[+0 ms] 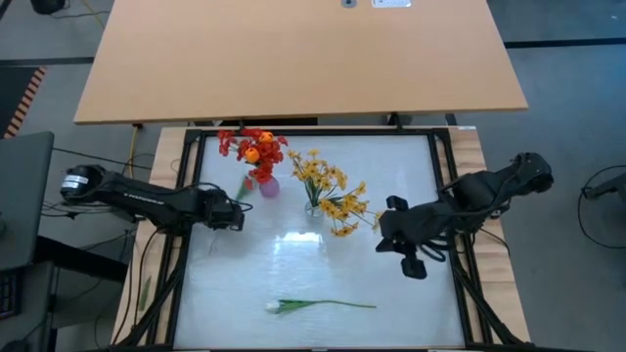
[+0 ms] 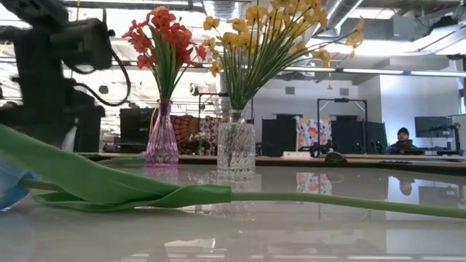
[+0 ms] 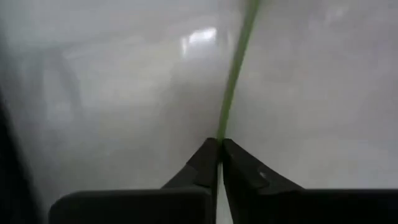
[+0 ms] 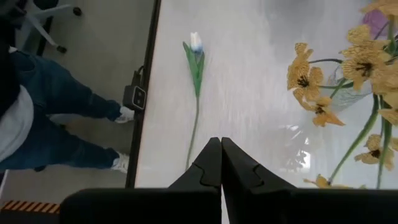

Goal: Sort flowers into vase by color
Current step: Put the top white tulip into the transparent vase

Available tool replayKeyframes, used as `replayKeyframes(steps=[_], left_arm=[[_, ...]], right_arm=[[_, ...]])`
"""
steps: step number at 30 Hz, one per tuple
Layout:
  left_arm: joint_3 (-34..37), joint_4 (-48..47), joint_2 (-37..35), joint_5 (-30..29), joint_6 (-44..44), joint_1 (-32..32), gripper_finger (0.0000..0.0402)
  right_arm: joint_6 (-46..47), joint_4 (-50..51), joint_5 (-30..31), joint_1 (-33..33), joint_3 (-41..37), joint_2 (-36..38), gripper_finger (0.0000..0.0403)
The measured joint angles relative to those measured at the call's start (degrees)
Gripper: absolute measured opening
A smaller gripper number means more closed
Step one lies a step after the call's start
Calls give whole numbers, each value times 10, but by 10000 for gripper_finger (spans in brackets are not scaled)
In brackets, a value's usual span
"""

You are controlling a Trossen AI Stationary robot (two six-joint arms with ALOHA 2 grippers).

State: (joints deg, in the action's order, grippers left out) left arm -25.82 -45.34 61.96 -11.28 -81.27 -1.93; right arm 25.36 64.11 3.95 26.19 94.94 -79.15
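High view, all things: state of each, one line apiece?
Pink vase: upright, holds red and orange flowers.
Clear vase: upright, holds yellow flowers.
White tulip: lying flat on the table, not yet in a vase.
Left tool: shut, near the pink vase; a green stem runs from its tips.
Right tool: shut, empty, above the table.

No legible text, labels or numbers anywhere.

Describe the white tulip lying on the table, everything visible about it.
The white tulip lies flat on the glossy white table, near its front edge, apart from both vases. It has a small closed white bud, long green leaves hugging the stem beside it, and a thin green stem running toward the right arm's side. It looks artificial. Neither hand touches it.
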Motion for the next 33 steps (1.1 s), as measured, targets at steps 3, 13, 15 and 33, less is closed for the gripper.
replayKeyframes(steps=[3, 13, 15, 33], left_arm=[[-33, -62, -20, -15, -20, -12, 1], [-141, -185, -112, -130, -49, -22, 0], [-174, -241, -129, -159, -57, -22, 0], [-463, -226, -166, -476, 219, -25, 0]], right_arm=[[1, 1, 0, 5, 0, 13, 26], [-3, 2, 5, 3, 0, 32, 27], [-3, 3, 5, 3, 0, 31, 27], [-3, -23, 16, 3, 0, 31, 27]])
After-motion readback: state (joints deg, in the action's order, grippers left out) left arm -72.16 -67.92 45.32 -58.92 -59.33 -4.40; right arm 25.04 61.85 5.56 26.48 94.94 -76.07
